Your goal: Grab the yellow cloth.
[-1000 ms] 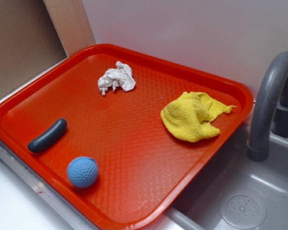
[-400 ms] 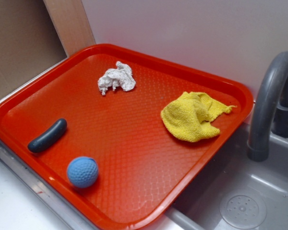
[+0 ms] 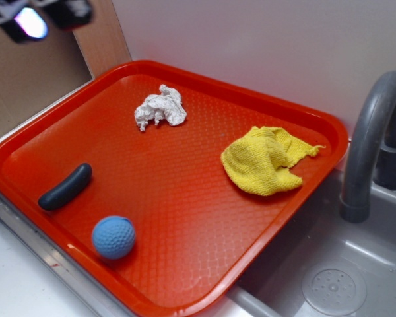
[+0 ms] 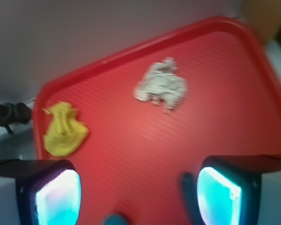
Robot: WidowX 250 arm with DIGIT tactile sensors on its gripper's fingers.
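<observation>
The yellow cloth [image 3: 263, 159] lies rumpled on the right side of the red tray [image 3: 185, 218], near its far right corner. In the wrist view the yellow cloth [image 4: 64, 130] shows at the left, far from the jaws. My gripper [image 3: 43, 14] is high at the top left corner of the exterior view, blurred, well away from the cloth. In the wrist view the gripper [image 4: 138, 194] is open, its two glowing pads wide apart with nothing between them.
A crumpled white paper wad [image 3: 160, 107] lies at the tray's far side. A dark sausage-shaped piece [image 3: 65, 186] and a blue ball [image 3: 113, 236] lie at the near left. A grey faucet [image 3: 369, 139] and sink [image 3: 330, 277] stand at the right.
My gripper has come into view at the top left corner of the exterior view. The things on the tray have not moved.
</observation>
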